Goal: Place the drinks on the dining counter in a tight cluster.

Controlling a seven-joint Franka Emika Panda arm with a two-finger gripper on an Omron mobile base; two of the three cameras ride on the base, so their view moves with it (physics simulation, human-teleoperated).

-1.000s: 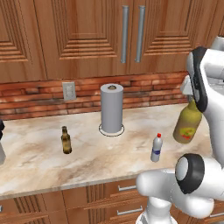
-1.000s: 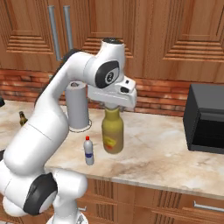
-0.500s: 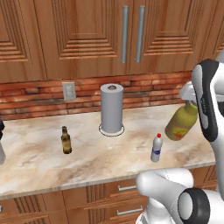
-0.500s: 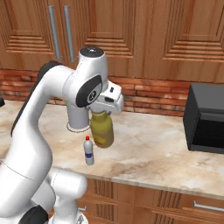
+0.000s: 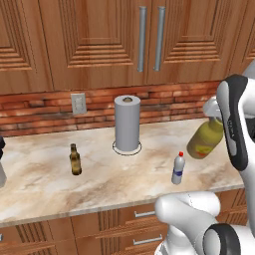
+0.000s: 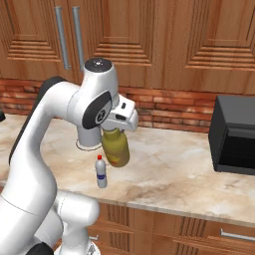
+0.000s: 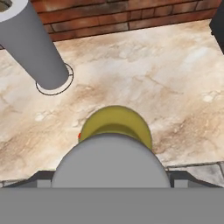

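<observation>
Olive-yellow bottle (image 6: 115, 147) hangs tilted above marble counter (image 6: 189, 174), clamped at its grey cap in the gripper (image 6: 117, 130), jaws wide; small red-capped bottle (image 6: 101, 172) stands just beside; brown bottle (image 5: 75, 160) well apart.

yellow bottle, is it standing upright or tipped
Tipped. The yellow bottle hangs off the counter in the pincer, its base swung out to one side of its cap.

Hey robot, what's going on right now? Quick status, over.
Gripper clamped on the big olive-yellow bottle, lifted off the counter and tilted. Small red-capped bottle and brown bottle stand apart on it. Paper towel roll nearby.
</observation>
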